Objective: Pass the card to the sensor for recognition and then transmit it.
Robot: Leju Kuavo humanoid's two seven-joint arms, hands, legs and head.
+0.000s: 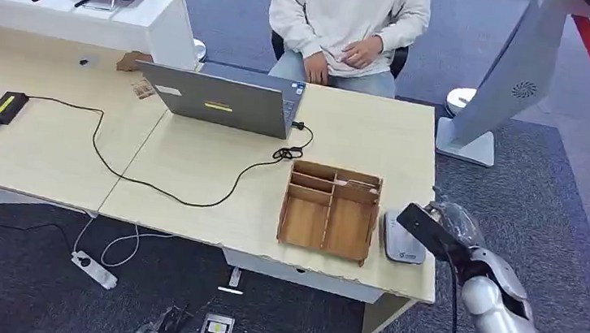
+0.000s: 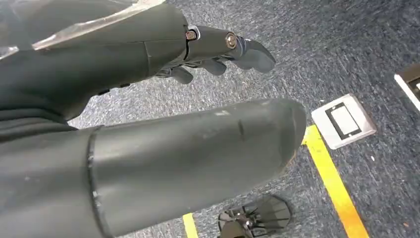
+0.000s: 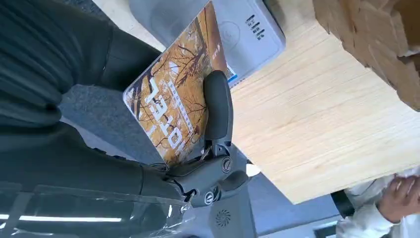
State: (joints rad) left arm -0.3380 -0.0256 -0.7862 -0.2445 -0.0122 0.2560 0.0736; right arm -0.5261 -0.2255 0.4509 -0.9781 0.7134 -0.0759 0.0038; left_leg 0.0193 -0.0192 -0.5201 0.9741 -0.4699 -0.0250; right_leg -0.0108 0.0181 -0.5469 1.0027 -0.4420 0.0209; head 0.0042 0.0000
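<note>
My right hand (image 1: 441,229) hovers at the desk's near right corner, gripping a card (image 3: 176,106) printed with orange autumn trees and white lettering. In the right wrist view a dark finger (image 3: 218,106) lies across the card's face. The card is held over the white card reader (image 1: 404,238), also seen as the white sensor pad (image 3: 237,27) just beyond the card's edge. Whether the card touches it I cannot tell. My left hand (image 2: 218,49) hangs low over the carpet with fingers spread and nothing in it; it also shows at the bottom of the head view (image 1: 162,329).
A wooden compartment box (image 1: 330,211) stands just left of the reader. A grey laptop (image 1: 220,101) with a black cable sits mid-desk. A person in a white sweatshirt (image 1: 347,16) sits across the desk. A power strip (image 1: 94,269) lies on the carpet.
</note>
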